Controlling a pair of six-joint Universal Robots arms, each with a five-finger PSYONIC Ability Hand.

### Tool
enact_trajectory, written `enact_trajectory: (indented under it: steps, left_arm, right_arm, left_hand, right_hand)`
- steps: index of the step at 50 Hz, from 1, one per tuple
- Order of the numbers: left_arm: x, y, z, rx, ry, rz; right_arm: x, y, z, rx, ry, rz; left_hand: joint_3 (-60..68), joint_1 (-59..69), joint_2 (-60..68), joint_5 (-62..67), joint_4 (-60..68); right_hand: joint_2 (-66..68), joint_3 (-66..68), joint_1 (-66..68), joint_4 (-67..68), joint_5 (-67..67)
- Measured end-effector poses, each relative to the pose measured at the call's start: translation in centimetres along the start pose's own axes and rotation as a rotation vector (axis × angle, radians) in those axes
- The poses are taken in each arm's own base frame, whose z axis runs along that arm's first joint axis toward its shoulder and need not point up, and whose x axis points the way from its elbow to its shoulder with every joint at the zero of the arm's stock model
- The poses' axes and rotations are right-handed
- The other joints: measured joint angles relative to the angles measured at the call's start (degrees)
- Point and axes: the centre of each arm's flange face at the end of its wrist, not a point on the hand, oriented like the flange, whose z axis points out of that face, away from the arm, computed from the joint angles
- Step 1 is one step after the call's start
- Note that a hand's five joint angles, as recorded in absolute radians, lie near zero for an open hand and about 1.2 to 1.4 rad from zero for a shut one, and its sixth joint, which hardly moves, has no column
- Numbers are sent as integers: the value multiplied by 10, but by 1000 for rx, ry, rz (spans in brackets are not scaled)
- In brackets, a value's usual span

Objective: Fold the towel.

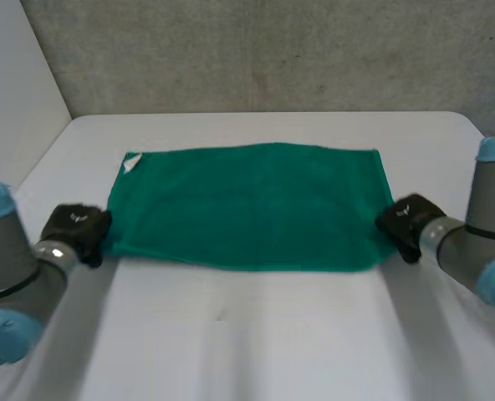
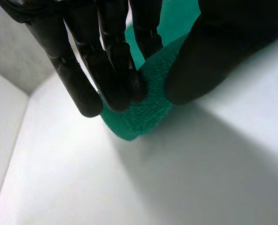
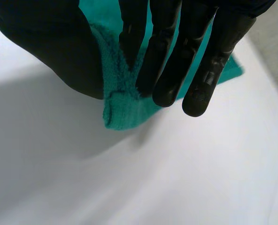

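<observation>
One green towel (image 1: 252,205) lies spread flat in the middle of the white table (image 1: 256,334), long side across the head view. Surface smooth, edges roughly straight. A small white tag (image 1: 131,163) sits at its far corner on the left-arm side. Grey wall (image 1: 256,50) behind the table.

Left hand (image 1: 76,227): at the near corner of the towel on its own side, low on the table. In the left wrist view the fingers (image 2: 115,70) press onto the top of the corner and the thumb (image 2: 209,56) closes in from the other side, terry pinched between them. The tip of the corner pokes out past the fingertips, against the table.

Right hand (image 1: 405,221): at the opposite near corner. In the right wrist view the corner is bunched and slightly rolled between the thumb (image 3: 59,51) and the straight fingers (image 3: 176,61); grip is on the cloth. The rest of the towel runs away behind the fingers
</observation>
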Motion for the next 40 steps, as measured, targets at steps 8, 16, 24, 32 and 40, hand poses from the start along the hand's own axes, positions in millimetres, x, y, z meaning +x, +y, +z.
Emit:
enact_trajectory:
  steps: [8,16,24,32,40]
  left_arm:
    - [-17,15,-81,-252,93,182]
    - [-18,1,-85,-176,131,208]
    - [-13,-19,-25,3,77,202]
    - [-7,-29,46,79,-50,163]
    - [-7,-30,91,97,-121,155]
  right_arm:
    - [-4,29,-80,-173,-113,-202]
    - [5,35,-85,-165,-52,-241]
    - [21,20,-40,-63,66,-135]
    - [30,-9,19,89,198,-73]
    - [29,-23,63,145,238,-95]
  left_hand:
    - [0,0,0,0,0]
    - [0,0,0,0,0]
    - [0,0,0,0,0]
    - [0,0,0,0,0]
    - [0,0,0,0,0]
  right_hand:
    - [0,0,0,0,0]
    - [0,0,0,0,0]
    - [0,0,0,0,0]
    - [0,0,0,0,0]
    - [0,0,0,0,0]
